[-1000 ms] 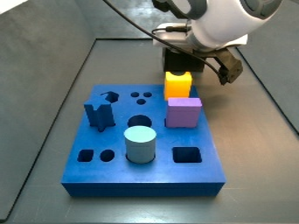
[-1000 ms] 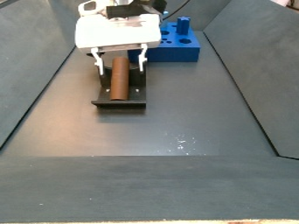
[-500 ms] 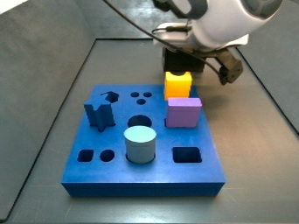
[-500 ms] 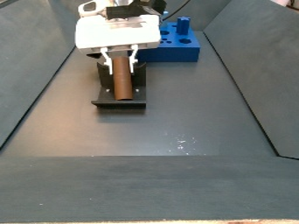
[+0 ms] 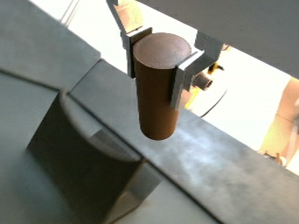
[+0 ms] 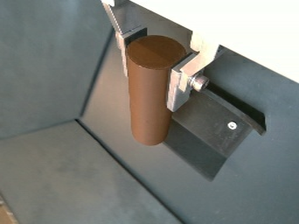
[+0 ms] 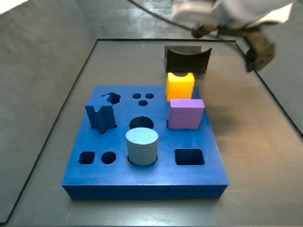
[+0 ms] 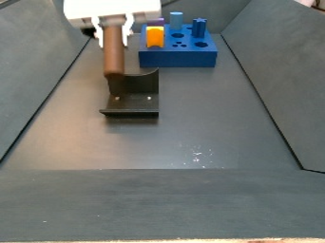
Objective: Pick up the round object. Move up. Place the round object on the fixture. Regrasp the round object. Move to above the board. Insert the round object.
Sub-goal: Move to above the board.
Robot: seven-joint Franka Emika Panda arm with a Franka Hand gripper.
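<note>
Here the pincer (image 5: 160, 61) holds the round object (image 5: 158, 86) by its upper end, one silver finger (image 6: 184, 77) pressed to each side, so the reddish-brown peg hangs at a slant with most of its length free below the grip. In a side view the round object (image 8: 112, 52) is lifted clear above the fixture (image 8: 132, 98), whose empty curved seat also shows in another side view (image 7: 189, 59). That end grip is presumably the point of the regrasp: with the shaft exposed, the peg can go down into a round hole. The board (image 7: 148, 177) lies on the dark floor just beyond the fixture, with yellow, purple and teal pieces standing in it. The open round hole (image 7: 141, 123) near the board's middle looks like the likely target, which I judge means carrying the peg across above the board.
</note>
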